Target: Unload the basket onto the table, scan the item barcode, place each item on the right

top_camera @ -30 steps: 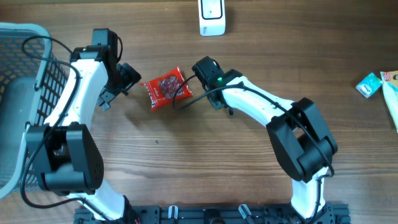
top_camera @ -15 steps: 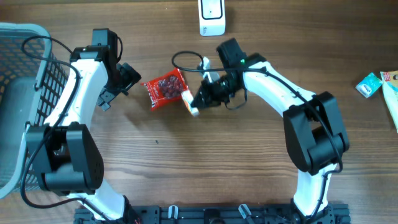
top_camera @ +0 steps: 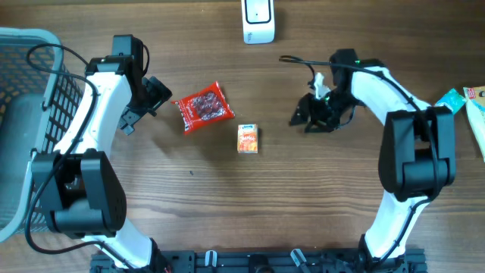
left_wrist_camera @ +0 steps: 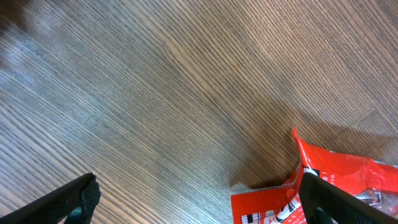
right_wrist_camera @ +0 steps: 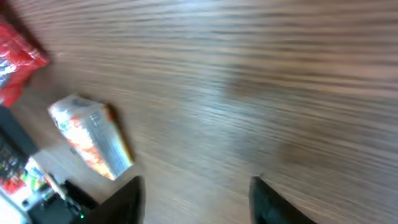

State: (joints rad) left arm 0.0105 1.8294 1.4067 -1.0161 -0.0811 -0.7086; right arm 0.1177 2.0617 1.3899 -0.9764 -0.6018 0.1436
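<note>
Plainly, left hand (top_camera: 161,94) and right hand (top_camera: 298,121) gape empty, carton (top_camera: 248,139) well apart on bare table (top_camera: 288,199).

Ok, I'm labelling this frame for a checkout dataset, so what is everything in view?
basket: one, pale grey, far left
device: one, white, top centre edge
red packet: one, red, left of centre
small box: one, orange, centre, lying free
teal pack: one, teal, right edge
pale pack: one, whitish, right edge, cut off
table: one, brown wood
arms: two, white and black
left tool: open, empty, beside the red packet
right tool: open, empty, right of the small box
</note>
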